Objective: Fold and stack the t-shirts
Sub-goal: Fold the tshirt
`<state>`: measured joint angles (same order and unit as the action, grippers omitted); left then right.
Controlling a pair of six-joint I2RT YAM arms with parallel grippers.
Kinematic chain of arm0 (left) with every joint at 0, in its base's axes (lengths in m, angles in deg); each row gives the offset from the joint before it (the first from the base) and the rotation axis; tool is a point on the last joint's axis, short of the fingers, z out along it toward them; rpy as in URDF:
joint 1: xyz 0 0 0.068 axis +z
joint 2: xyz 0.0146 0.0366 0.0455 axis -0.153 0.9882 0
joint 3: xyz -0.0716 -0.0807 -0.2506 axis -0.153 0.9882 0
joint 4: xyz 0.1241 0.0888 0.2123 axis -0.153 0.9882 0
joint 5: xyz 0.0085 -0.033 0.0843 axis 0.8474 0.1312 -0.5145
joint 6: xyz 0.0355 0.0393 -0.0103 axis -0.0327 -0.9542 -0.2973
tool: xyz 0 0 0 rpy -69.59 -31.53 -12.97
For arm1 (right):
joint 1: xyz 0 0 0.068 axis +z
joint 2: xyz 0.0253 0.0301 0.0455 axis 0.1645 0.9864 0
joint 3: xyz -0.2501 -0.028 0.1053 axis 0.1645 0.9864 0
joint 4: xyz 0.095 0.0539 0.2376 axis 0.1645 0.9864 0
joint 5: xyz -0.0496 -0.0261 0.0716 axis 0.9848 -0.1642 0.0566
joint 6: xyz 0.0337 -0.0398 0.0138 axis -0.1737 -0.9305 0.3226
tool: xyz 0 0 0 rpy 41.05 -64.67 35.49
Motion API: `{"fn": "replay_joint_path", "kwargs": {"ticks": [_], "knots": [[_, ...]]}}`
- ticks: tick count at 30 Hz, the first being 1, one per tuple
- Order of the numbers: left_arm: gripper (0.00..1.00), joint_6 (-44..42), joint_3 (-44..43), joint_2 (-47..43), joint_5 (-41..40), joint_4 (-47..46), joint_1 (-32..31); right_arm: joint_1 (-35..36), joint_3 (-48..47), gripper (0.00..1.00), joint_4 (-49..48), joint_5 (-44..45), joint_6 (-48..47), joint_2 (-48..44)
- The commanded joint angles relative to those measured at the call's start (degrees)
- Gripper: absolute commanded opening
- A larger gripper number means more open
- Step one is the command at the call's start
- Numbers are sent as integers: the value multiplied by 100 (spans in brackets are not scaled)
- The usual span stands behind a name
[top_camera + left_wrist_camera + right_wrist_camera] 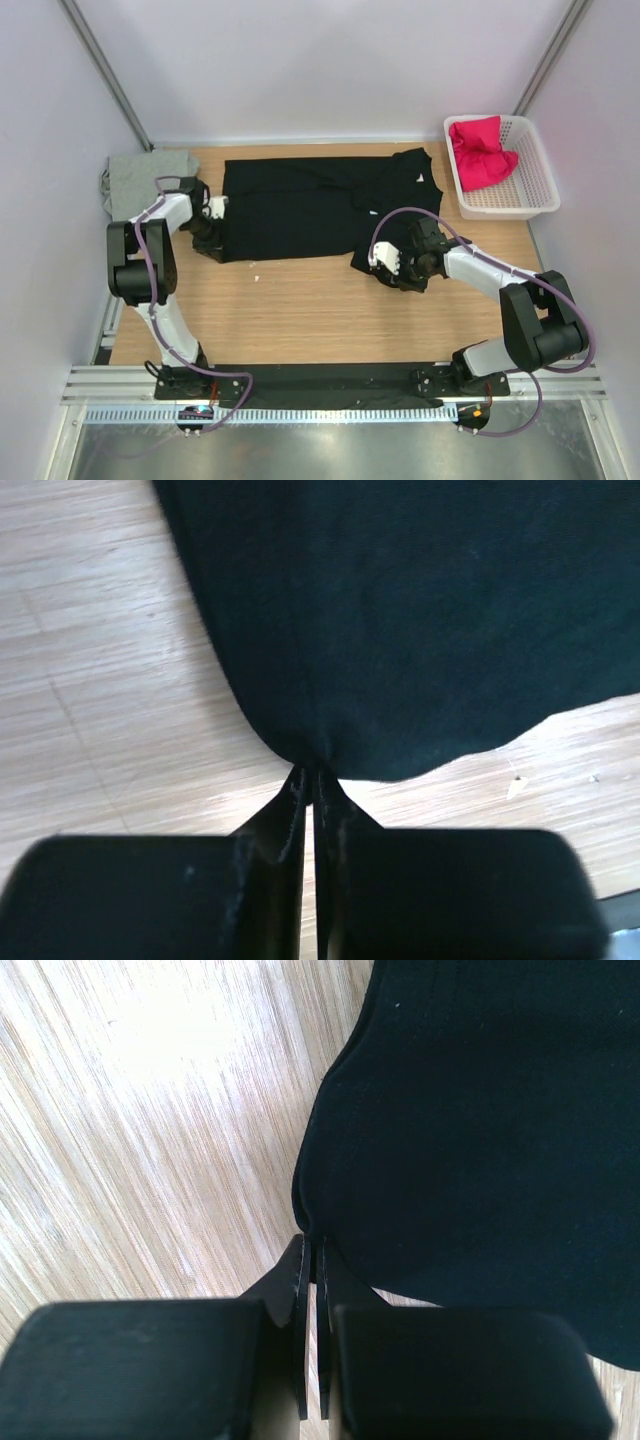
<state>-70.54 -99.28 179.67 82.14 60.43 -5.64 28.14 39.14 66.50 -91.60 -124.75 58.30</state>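
**A:** Jaws status?

**B:** My left jaws are together, clamped on the black t-shirt point(300, 205) at its near-left corner. On the left wrist view the hem puckers straight into the tips, with only a hairline slit between them.

**A:** And the right?

**B:** My right jaws are together too, clamped on the same shirt at its near-right corner. A rounded, doubled edge of cloth runs into the tips there.

**A:** Where's the shirt lying?

**B:** Flat on the desk point(300, 310), spread sideways across the far half. The small white chest mark point(420, 180) faces up near its right end. The right part looks lapped over and creased; I can't tell how many layers.

**A:** Other shirts?

**B:** The grey t-shirt point(140, 178) sits at the far-left corner of the desk, just beside the black one's left end. I can't tell if they touch. The magenta-red t-shirt point(482, 150) is bunched in the far end of the white mesh basket point(530, 195). The basket stands at the far-right corner, just beside the black shirt's right end.

**A:** Anything loose?

**B:** One small pale fleck point(256, 277) on bare wood, just beside the black shirt's near edge.
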Motion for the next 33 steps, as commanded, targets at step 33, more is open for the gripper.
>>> {"fn": "replay_joint_path", "kwargs": {"ticks": [33], "knots": [[0, -828, -3325, 493, 497, 1624, 124, -1393, -3057, 2, -954, 146, 1501, -61]]}}
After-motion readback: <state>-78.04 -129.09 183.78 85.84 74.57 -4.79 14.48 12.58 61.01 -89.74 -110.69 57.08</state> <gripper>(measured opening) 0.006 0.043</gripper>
